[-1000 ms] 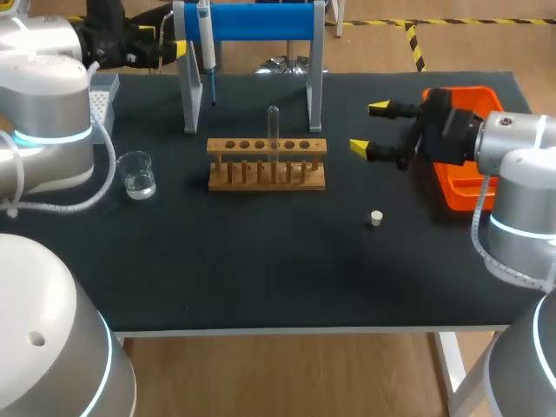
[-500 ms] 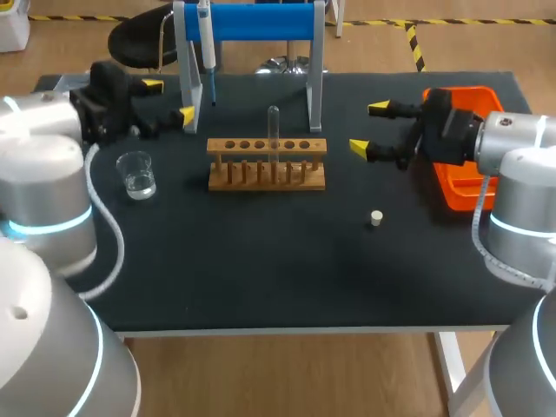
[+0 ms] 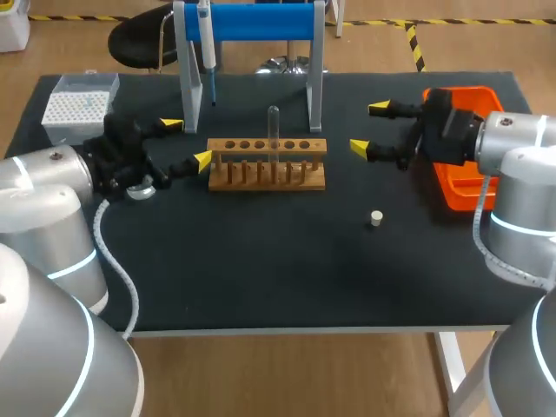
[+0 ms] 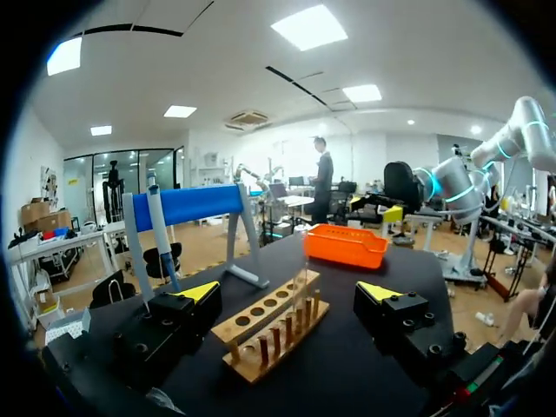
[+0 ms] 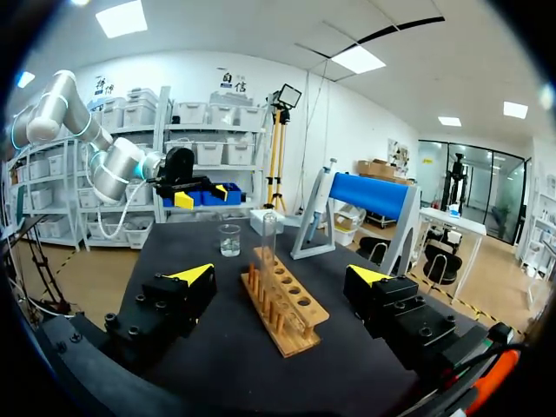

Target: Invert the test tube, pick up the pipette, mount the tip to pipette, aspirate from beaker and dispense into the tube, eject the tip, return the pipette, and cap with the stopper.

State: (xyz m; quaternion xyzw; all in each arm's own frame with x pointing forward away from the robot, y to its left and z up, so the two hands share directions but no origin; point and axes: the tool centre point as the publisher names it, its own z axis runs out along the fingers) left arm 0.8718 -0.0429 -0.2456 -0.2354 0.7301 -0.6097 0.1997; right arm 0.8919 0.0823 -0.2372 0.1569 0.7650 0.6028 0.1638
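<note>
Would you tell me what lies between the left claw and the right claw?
The wooden test tube rack, with a clear glass test tube upright in it, lies between the left claw and the right claw, as the head view shows.

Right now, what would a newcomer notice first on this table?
The long wooden rack holding one clear glass test tube stands mid-table, flanked by the open yellow-tipped left gripper and right gripper. Behind it rises a blue-barred stand; a bright orange tray sits at the right edge.
</note>
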